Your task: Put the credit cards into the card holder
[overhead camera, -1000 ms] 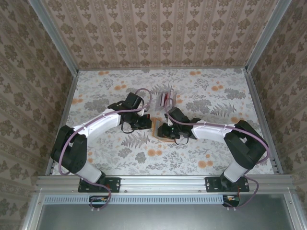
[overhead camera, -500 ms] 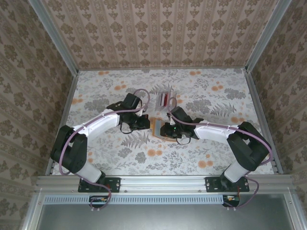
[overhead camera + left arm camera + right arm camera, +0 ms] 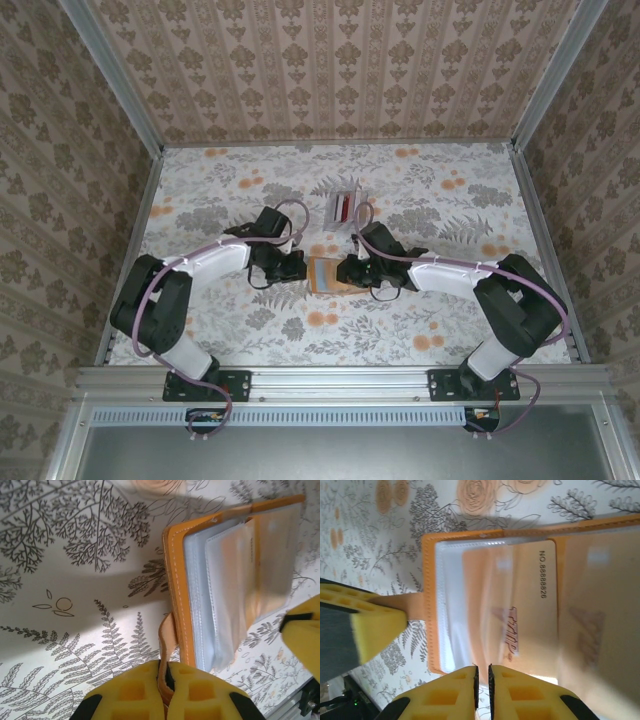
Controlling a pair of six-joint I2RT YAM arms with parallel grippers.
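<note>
1. Top external: the orange card holder (image 3: 322, 275) lies open on the floral surface (image 3: 220, 190), roughly mid-width and a bit nearer the arms than the back wall. The left pincer (image 3: 298, 270) is at its left edge and the right pincer (image 3: 346, 271) at its right edge. A clear rack (image 3: 345, 203) stands well apart behind them, and there's loads of bare surface out to both sides.
2. Left wrist: the left pincer is clamped tight on the holder's orange strap (image 3: 166, 630), which stands edge-on between the yellow pads (image 3: 130, 695). The stitched edge and clear sleeves (image 3: 200, 570) are just past it, with open surface off to the left.
3. Right wrist: the right pincer's pads (image 3: 445, 690) are nearly together, just a slit between them, right at the holder's edge. Can't tell if anything's pinched. A credit card (image 3: 520, 605) printed "NO. 8888826" lies flat in the open holder.
</note>
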